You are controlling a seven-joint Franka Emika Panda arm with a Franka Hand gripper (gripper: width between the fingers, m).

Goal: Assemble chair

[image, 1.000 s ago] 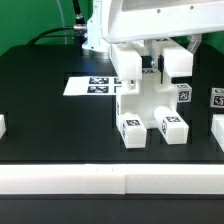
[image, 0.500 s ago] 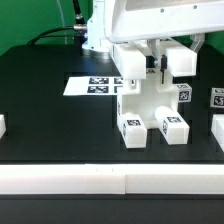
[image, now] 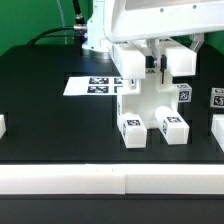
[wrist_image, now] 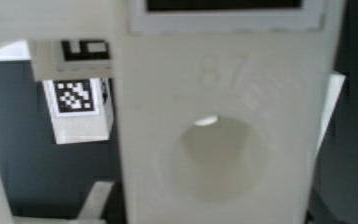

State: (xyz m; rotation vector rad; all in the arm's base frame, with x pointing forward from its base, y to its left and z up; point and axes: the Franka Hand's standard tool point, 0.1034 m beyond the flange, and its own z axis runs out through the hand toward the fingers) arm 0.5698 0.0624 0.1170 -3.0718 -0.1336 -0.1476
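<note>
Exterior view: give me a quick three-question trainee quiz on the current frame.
1. True or false: the marker board lies to the exterior view's left of the chair.
2. Pick one. The hand is: A) down at the chair's top, fingers astride its right upper piece; B) over the marker board; C) raised well clear of everything.
3. Short answer: how many tagged front blocks does the chair end in, nearest the camera?

Key: 1 true; 2 A; 3 two.
</note>
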